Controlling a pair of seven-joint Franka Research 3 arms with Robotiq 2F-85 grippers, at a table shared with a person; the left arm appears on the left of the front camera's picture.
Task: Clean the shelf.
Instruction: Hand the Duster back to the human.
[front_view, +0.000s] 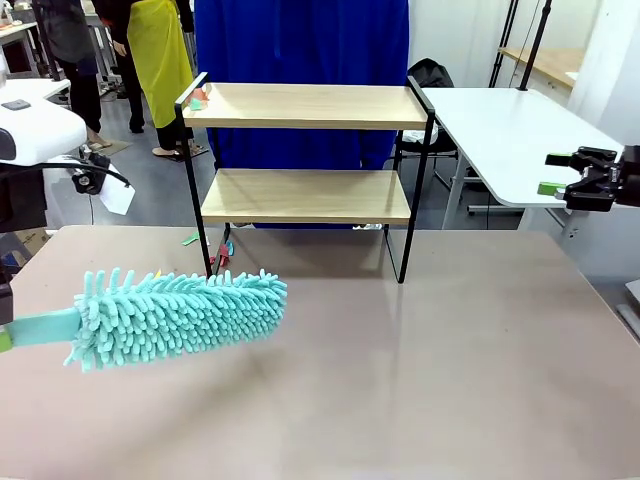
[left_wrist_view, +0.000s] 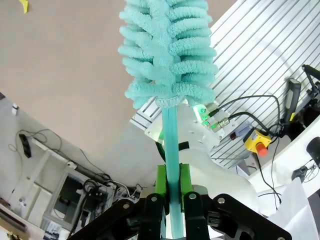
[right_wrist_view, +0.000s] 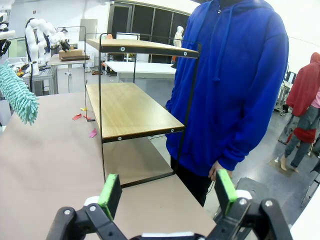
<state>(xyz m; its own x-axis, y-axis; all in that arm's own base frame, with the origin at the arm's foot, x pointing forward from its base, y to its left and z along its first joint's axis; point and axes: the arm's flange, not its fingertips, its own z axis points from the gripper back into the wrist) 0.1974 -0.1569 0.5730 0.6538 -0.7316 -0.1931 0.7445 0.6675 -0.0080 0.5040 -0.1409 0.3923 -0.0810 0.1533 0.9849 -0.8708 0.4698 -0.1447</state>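
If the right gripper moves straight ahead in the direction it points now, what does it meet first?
Probably the shelf: the open right gripper faces its near end, with bare table between. The person stands just beside that line; depth is unclear.

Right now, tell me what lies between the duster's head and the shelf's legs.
Mostly bare tabletop. In the front view, the duster hangs just short of the shelf; a few small coloured scraps lie by the near left leg.

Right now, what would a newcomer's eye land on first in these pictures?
The fluffy teal duster, held by its handle in the shut jaws of the left gripper, hanging over the table's near left. Behind it stands the shelf, with a person in a blue hoodie right at its far side.
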